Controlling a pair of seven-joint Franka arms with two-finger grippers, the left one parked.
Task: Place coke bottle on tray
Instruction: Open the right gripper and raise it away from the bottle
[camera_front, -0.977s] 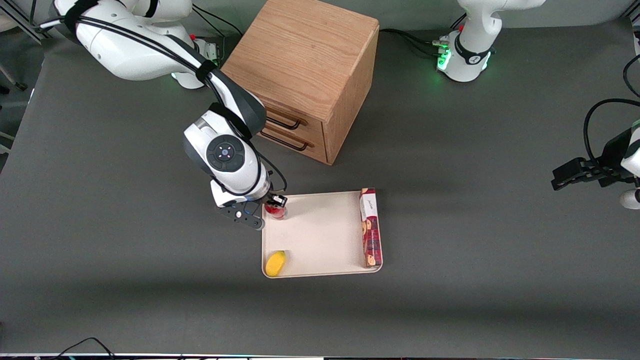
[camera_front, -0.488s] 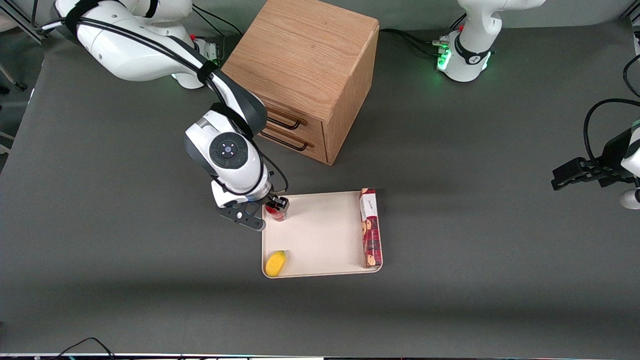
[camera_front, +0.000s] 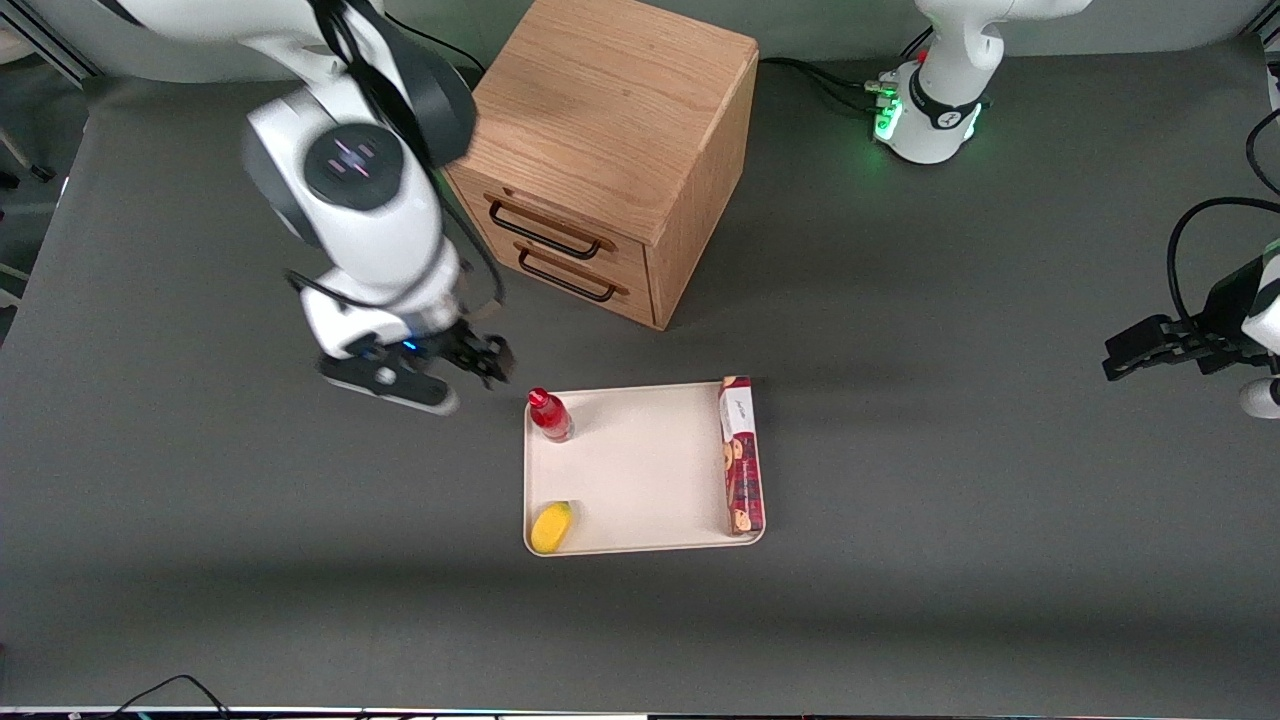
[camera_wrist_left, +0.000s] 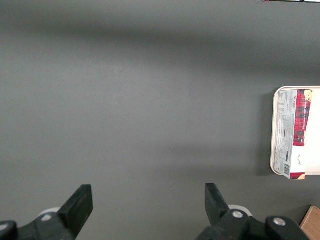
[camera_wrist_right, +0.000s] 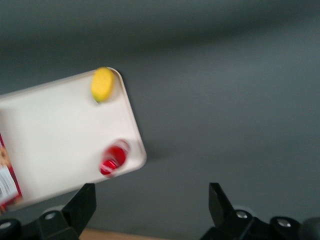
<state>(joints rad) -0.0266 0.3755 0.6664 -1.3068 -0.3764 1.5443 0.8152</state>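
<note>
Already the small all-red coke bottle (camera_front: 549, 414) stood upright in a corner of the flat cream-white tray (camera_front: 640, 470), beside the rim toward the working arm's end. The gripper (camera_front: 478, 358) hung above the table just off that corner, fingers spread and empty. Placement looked done; the next move seemed only to call for clearing away without brushing the bottle.

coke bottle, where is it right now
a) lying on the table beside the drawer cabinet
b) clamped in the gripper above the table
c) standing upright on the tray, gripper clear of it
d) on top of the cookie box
c: the coke bottle stands upright in a corner of the tray, and the gripper is open, off the tray toward the working arm's end, holding nothing.
</note>
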